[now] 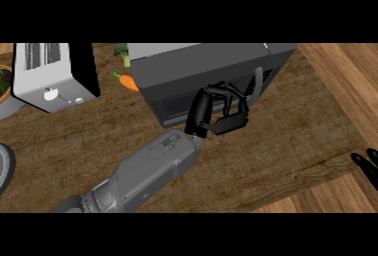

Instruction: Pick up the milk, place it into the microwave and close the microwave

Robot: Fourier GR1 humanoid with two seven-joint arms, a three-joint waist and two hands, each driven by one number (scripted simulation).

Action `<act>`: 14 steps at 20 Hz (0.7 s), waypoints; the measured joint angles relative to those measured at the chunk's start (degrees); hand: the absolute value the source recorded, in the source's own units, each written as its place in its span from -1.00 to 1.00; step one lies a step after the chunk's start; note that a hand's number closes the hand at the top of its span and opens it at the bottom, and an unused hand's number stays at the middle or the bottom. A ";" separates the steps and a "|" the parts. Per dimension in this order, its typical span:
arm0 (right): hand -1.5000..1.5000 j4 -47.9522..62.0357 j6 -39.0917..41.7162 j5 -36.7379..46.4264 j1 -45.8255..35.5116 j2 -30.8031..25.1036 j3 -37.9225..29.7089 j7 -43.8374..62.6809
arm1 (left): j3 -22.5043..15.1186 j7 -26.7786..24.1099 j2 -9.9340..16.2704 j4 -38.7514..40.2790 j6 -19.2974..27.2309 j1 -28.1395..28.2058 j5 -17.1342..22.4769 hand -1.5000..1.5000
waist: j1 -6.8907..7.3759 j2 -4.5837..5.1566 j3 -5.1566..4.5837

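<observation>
- Milk: failing to find it anywhere on the counter; guessing it as already inside the microwave or hidden behind the hand, and unable to tell which.
- Risking shutting an empty oven if guessing wrong about the carton sitting inside.
- Seeing the left hand with fingers curled together, clasping nothing visible, hovering right at the dark door, beside the handle.
- Judging the door as shut or nearly so; risking leaving it unlatched by pulling away too soon.
- Risking snagging curled fingers on the handle and dragging the door back open while retreating.
- Risking shoving the whole oven backward by pressing off-centre.
- Risking sweeping the forearm into the carrot or toaster when swinging left.
- Noting the right hand resting at the right edge, fingers straight and apart.
</observation>
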 measured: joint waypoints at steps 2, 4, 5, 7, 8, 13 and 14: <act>-1.00 -0.40 0.29 -0.50 0.04 -0.35 0.10 0.25 | -0.17 -0.98 0.00 0.20 0.25 -0.02 0.29 1.00 | -0.13 0.07 -0.02; -1.00 -0.81 0.56 -0.94 -0.04 -0.80 0.10 0.54 | -0.29 -1.85 0.00 0.31 0.35 -0.03 0.73 1.00 | -0.23 0.14 -0.04; -1.00 -1.03 0.58 -1.18 -0.06 -0.98 -0.01 0.63 | -0.33 -2.25 0.00 0.39 0.46 -0.02 0.96 1.00 | -0.31 0.15 -0.05; -1.00 -1.20 0.85 -1.51 0.10 -1.31 0.04 0.88 | -0.40 -3.05 0.00 0.49 0.80 -0.02 1.36 1.00 | -0.49 0.20 -0.03; -1.00 -1.36 0.93 -1.75 0.13 -1.47 0.04 0.99 | -0.42 -3.39 0.00 0.53 0.88 -0.01 1.63 1.00 | -0.55 0.22 -0.03; -1.00 -2.12 1.26 -2.62 0.06 -2.15 0.15 1.52 | -0.73 -5.02 0.00 0.78 1.22 -0.11 2.68 1.00 | -0.76 0.35 -0.03; -1.00 -2.27 1.36 -2.75 0.12 -2.28 0.16 1.60 | -0.75 -5.30 0.00 0.87 1.39 -0.11 2.91 1.00 | -0.87 0.33 -0.02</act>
